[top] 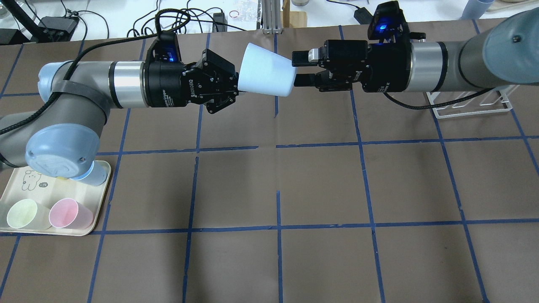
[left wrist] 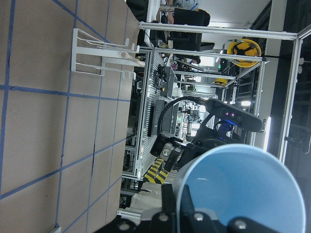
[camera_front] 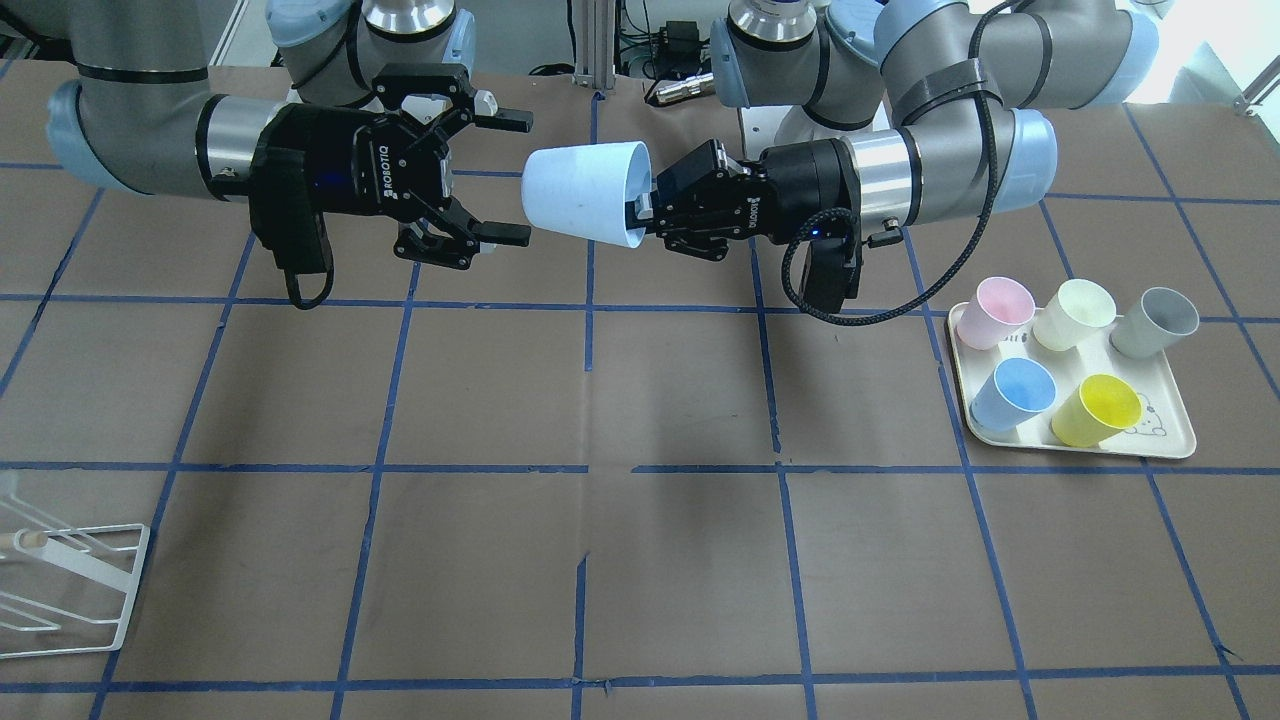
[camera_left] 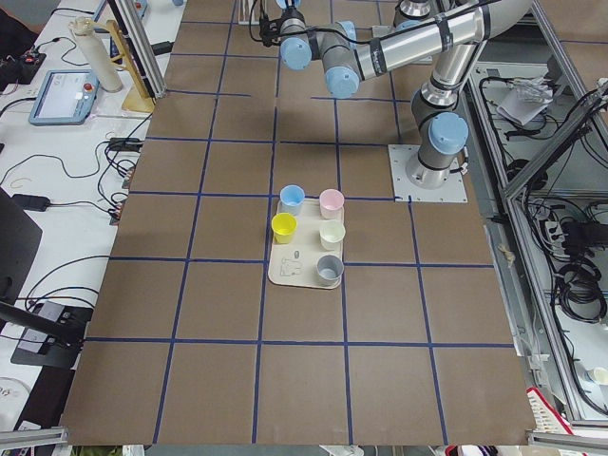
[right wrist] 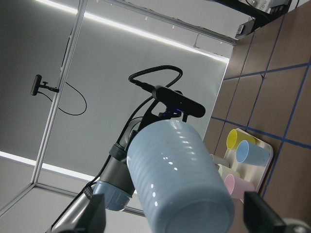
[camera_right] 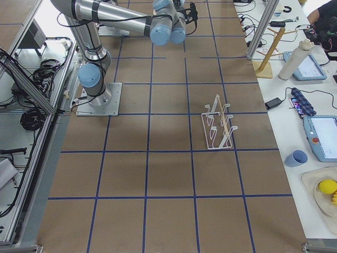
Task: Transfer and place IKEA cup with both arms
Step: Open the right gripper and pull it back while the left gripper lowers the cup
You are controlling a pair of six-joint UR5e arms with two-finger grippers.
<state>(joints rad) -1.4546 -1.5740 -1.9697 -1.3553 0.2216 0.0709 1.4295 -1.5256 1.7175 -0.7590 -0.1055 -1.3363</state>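
Observation:
The IKEA cup [camera_front: 585, 192], a pale powder-blue tumbler, is held lying sideways in the air above the table's far middle. My left gripper [camera_front: 650, 205] is shut on its rim, one finger inside the mouth. The cup's base points at my right gripper [camera_front: 515, 178], which is open, with its fingertips level with the base on either side and not touching it. In the overhead view the cup [top: 266, 75] lies between the left gripper [top: 236, 82] and the right gripper [top: 300, 68]. The right wrist view shows the cup's base [right wrist: 180, 179] between its open fingers [right wrist: 95, 213].
A cream tray [camera_front: 1170, 440] on my left side holds pink [camera_front: 995, 310], cream [camera_front: 1075, 313], grey [camera_front: 1155, 322], sky-blue [camera_front: 1013, 392] and yellow [camera_front: 1097, 410] cups. A white wire rack [camera_front: 70, 590] stands on my right side, under the right arm in the overhead view [top: 467, 105].

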